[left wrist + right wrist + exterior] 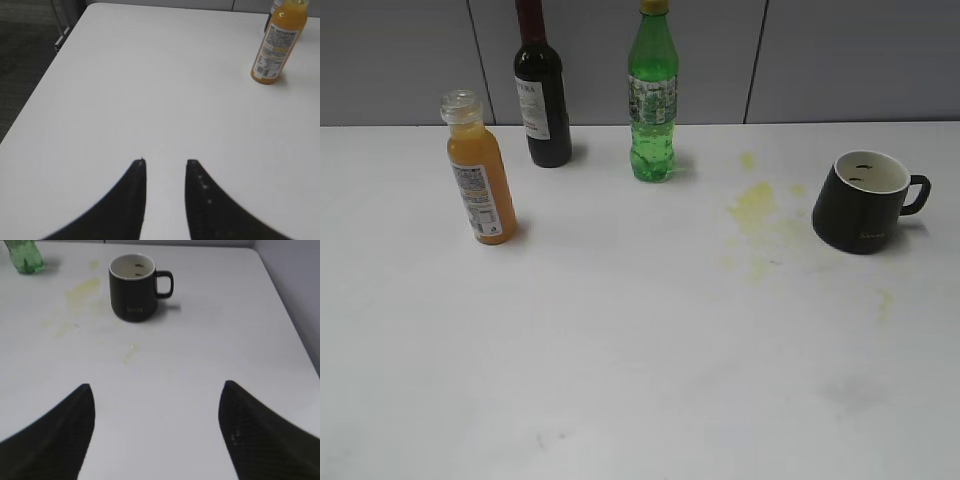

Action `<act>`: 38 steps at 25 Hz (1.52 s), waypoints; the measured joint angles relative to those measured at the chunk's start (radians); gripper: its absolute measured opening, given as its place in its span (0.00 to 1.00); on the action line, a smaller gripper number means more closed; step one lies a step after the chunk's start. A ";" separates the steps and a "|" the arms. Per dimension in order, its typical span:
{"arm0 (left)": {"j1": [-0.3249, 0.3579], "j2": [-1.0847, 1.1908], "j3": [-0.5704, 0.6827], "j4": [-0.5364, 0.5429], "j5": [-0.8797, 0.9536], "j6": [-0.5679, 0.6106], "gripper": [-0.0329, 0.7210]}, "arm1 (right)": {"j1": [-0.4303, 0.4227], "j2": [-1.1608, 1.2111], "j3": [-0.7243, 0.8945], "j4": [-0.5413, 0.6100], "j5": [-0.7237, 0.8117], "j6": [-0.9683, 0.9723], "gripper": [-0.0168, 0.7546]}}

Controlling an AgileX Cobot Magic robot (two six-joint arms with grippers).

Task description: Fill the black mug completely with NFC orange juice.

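Note:
The black mug (865, 203) stands upright at the right of the white table, handle to the right; its white inside looks empty. It also shows in the right wrist view (134, 287). The NFC orange juice bottle (480, 170) stands capped at the left, and at the top right of the left wrist view (278, 42). My left gripper (165, 162) is open and empty over bare table, well short of the bottle. My right gripper (157, 386) is wide open and empty, short of the mug. Neither gripper shows in the exterior view.
A dark wine bottle (542, 90) and a green soda bottle (653, 98) stand at the back of the table. Yellowish spill stains (753, 205) lie left of the mug. The table's left edge (47, 80) drops to dark floor.

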 joint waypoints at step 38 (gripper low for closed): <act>0.000 0.000 0.000 0.000 0.000 0.000 0.33 | 0.000 1.016 0.202 -0.013 -1.521 0.000 0.78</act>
